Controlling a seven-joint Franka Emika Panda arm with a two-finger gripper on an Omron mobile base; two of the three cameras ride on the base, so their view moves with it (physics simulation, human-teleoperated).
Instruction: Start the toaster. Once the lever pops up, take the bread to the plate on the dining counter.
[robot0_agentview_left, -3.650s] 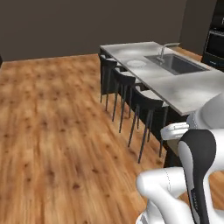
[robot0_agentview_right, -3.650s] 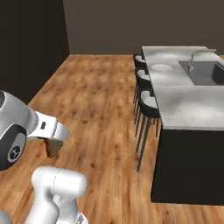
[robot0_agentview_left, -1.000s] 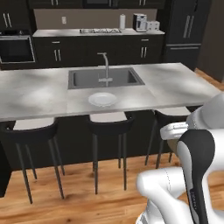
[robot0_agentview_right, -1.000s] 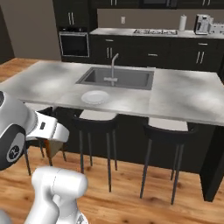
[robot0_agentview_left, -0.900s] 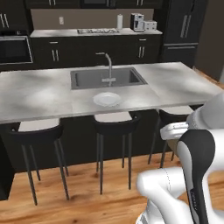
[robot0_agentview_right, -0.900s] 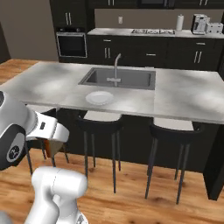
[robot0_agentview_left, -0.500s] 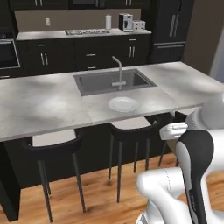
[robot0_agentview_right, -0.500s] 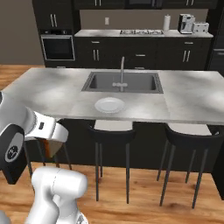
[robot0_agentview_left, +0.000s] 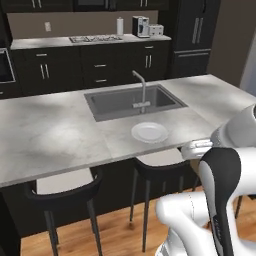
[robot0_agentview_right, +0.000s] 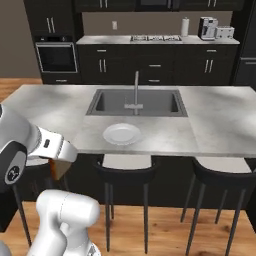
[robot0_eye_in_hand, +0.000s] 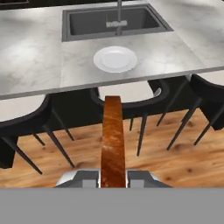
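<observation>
Gripper clamped tight on the bread, slice held edge-on between the jaws, crust edge running up the middle of the hand view. From the right base view a tan corner of it shows under the wrist at, low and off the near edge of the dining counter, over the stool row.

Plate sits on the counter just in front of the sink, roughly in line with the faucet, nothing on it. Almost dead ahead of the bread in the hand view, slightly up-counter.

Toaster is back on the far worktop beside the coffee machine; judging by bread in hand, that part is done, carry-and-place is what's left.

Suggested approach: lift first so the slice clears the counter lip and the stool backs, then reach forward over the plate. Rotate the wrist so the slice goes flat, lower close to the plate centre before releasing. Dropping on edge risks it tipping off toward the sink.
</observation>
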